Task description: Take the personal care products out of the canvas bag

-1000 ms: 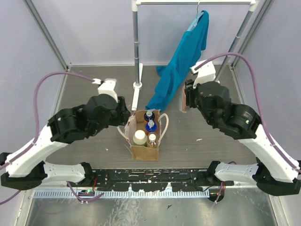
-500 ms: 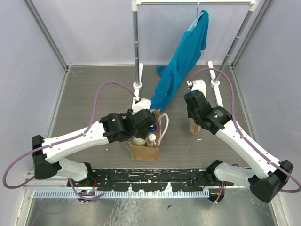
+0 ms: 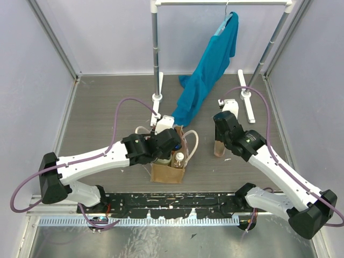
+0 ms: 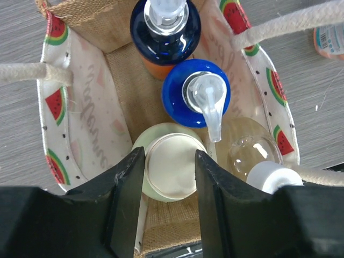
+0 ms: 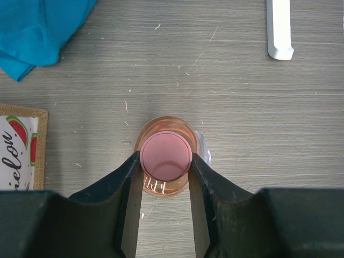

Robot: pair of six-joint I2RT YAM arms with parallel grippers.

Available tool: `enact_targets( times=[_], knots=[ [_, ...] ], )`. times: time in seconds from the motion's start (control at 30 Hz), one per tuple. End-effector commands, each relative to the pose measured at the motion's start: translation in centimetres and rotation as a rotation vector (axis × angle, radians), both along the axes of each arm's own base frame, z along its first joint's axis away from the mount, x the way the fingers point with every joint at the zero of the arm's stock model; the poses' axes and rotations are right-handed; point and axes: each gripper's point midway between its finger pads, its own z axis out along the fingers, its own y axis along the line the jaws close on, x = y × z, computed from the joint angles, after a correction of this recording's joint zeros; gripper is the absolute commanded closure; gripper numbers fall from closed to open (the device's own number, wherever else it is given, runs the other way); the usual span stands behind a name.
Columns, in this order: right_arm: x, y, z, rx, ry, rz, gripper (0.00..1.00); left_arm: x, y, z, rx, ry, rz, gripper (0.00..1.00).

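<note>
The left tool is lowered into the canvas bag, with its fingers set on either side of the wide white cap of the pale yellow-green bottle; whether the cap is squeezed cannot be told. The blue pump bottle is seen just beyond that tool. The pink-capped amber bottle is pinched at its cap by the right tool, upright on the counter, to the right of the bag.
</note>
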Motion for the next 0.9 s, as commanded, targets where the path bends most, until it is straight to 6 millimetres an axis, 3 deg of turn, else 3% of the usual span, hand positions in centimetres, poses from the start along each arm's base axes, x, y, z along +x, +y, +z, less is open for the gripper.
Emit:
enact_targets(
  times=[0.0, 0.3, 0.47, 0.73, 0.87],
  knots=[
    [1.7, 0.3, 4.9, 0.115, -0.197, -0.045, 0.82, -1.1, 0.1, -3.1, 0.041, 0.075, 0.000, 0.52],
    [1.6, 0.1, 5.1, 0.112, -0.198, -0.044, 0.82, -1.5, 1.3, -1.7, 0.055, 0.067, 0.025, 0.35],
    [1.6, 0.3, 5.0, 0.119, -0.195, -0.039, 0.81, -1.9, 1.4, -2.1, 0.079, 0.081, 0.026, 0.34],
    [1.3, -0.1, 5.4, 0.116, -0.206, -0.044, 0.76, -2.5, 1.2, 0.0, 0.067, 0.021, 0.021, 0.33],
    [1.2, -0.1, 5.7, 0.121, -0.211, -0.043, 0.73, -2.6, 1.4, -0.6, 0.090, 0.031, 0.025, 0.32]
  ],
)
